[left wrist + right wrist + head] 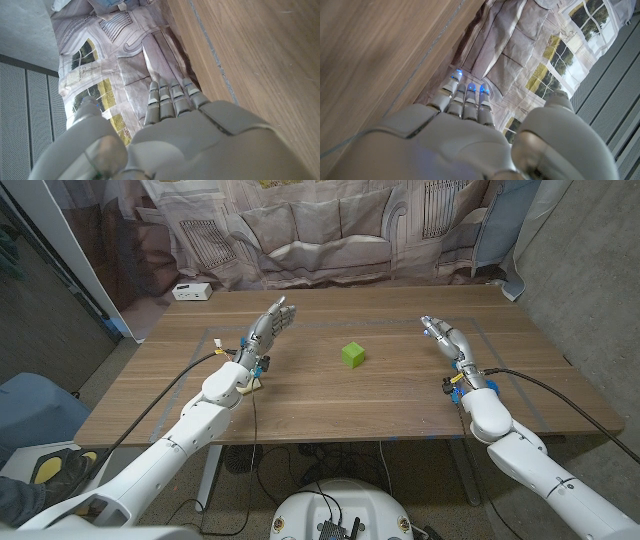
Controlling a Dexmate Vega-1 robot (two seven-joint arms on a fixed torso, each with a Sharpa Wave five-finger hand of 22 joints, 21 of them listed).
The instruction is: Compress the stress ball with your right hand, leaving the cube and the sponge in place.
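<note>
Head view: green cube (352, 355) mid-table (400, 420); left hand (268, 326) well apart on one side, right hand (446, 339) on the other, both empty, fingers extended. Wrist views: fingers (170, 97) straight, holding nothing; same for right fingers (465, 97).

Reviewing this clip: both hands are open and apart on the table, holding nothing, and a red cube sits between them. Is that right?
Not quite: the cube is green, not red, as the head view shows. The rest holds: it sits on the table between the left hand and the right hand, and both hands are open and hold nothing.
</note>
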